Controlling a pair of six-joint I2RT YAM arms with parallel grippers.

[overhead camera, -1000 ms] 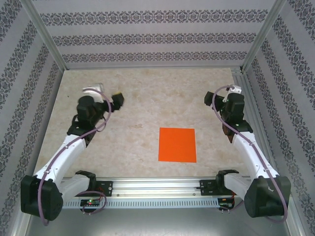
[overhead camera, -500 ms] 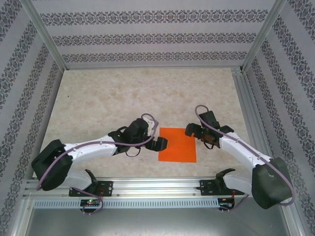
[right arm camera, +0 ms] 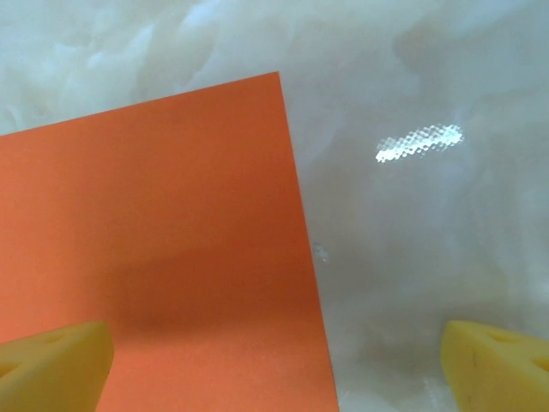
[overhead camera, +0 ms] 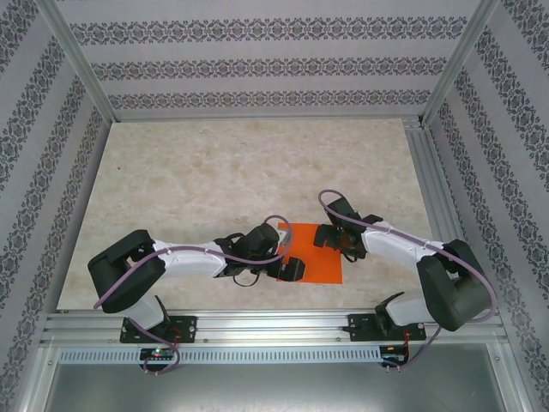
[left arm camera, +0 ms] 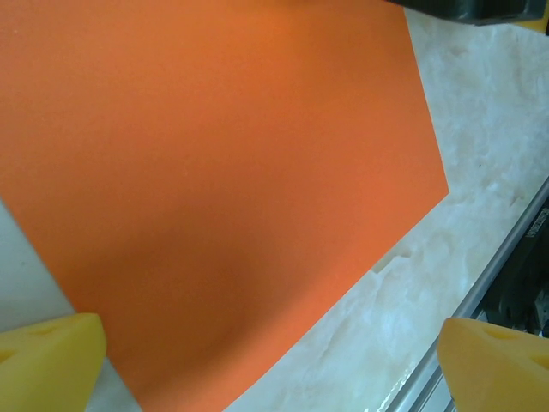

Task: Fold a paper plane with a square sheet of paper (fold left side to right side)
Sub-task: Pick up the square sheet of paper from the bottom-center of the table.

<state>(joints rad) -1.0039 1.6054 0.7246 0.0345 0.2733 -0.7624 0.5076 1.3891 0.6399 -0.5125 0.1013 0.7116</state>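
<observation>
We see the left gripper (overhead camera: 290, 268) and right gripper (overhead camera: 325, 235) both spread wide, empty. The square sheet of paper (overhead camera: 314, 257) lies flat just under them — stretching rightward from the left gripper, leftward from the right one. Left sits nearer the edge to lift, we judge.

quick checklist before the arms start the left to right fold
1. Square sheet of paper flat and unfolded: ok.
2. Left gripper open over the sheet's near left corner: ok.
3. Right gripper open, sheet's right edge between its fingers: ok.
4. Nothing held in either gripper: ok.
5. Contact with the paper: cannot tell.
</observation>
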